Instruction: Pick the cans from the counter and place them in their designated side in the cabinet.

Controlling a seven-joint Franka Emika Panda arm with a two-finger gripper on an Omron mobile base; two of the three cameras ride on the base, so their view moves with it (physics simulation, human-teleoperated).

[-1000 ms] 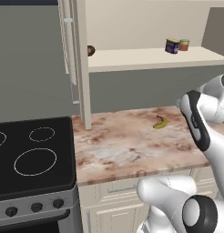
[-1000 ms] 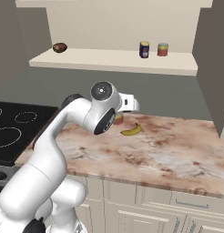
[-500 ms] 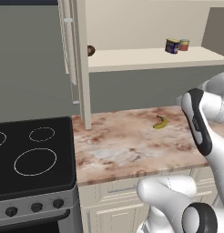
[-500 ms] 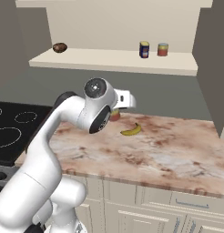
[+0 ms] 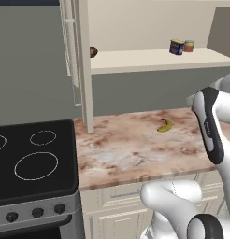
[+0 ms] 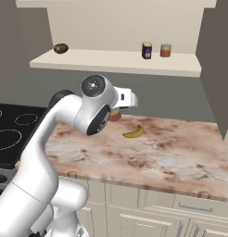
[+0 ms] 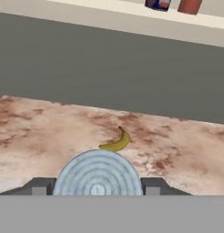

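three cans (image 5: 181,46), one banana (image 5: 165,125)

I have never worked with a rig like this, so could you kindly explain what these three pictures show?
It is a simulated kitchen with a white robot arm on a mobile base. Two pictures come from cameras on the base, behind the arm to its left and right. The third looks along the gripper from the hand.

On the marble counter lies a banana, beside a black stove top. The cabinet shelf holds a dark blue can, a red can and a small brown round thing.

The gripper is closed on a red-orange can; the ringed pale disc in the hand picture is its top.
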